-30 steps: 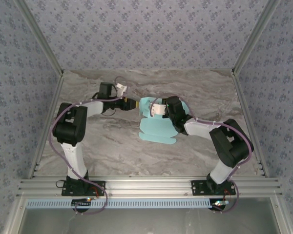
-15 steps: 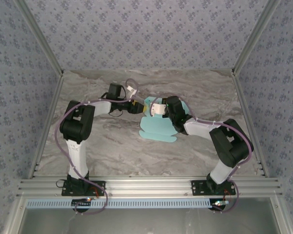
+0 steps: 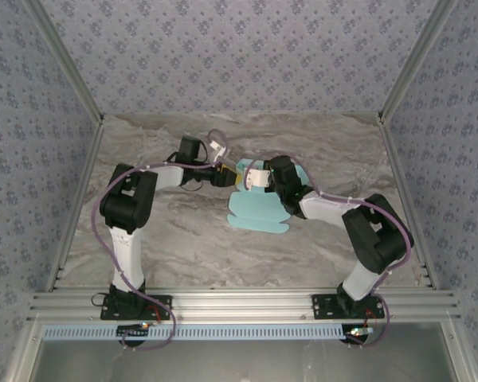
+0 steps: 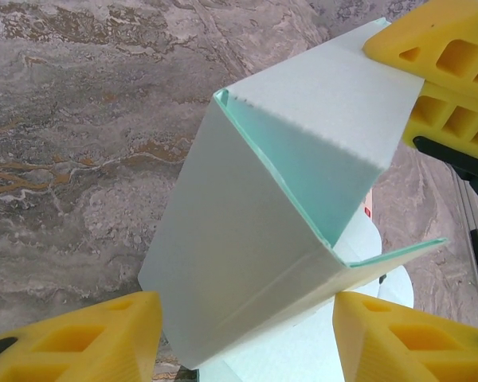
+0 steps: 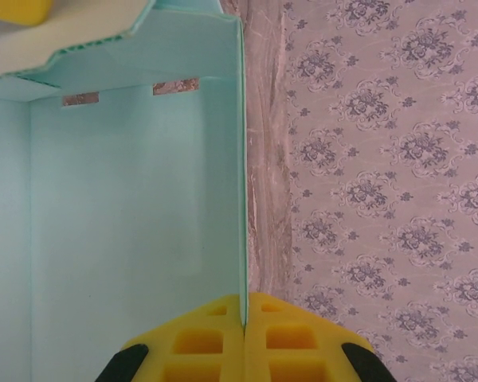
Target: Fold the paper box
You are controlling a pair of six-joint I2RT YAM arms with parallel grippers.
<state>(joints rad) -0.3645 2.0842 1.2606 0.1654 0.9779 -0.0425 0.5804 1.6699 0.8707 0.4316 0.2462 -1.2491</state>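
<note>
Two grippers are meeting at the paper box [image 3: 259,211] in the middle of the table [image 3: 183,239]. Your right gripper [image 5: 244,318] is pinching an upright wall tight between its pads, while your left gripper [image 4: 239,338] is straddling the raised corner with jaws apart; whether they are pressing it I cannot tell. You should be squeezing squarely along the crease, so the card is folding rather than buckling.

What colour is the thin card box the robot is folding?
Pale cyan; the thin card paper box shows best in the left wrist view.
</note>
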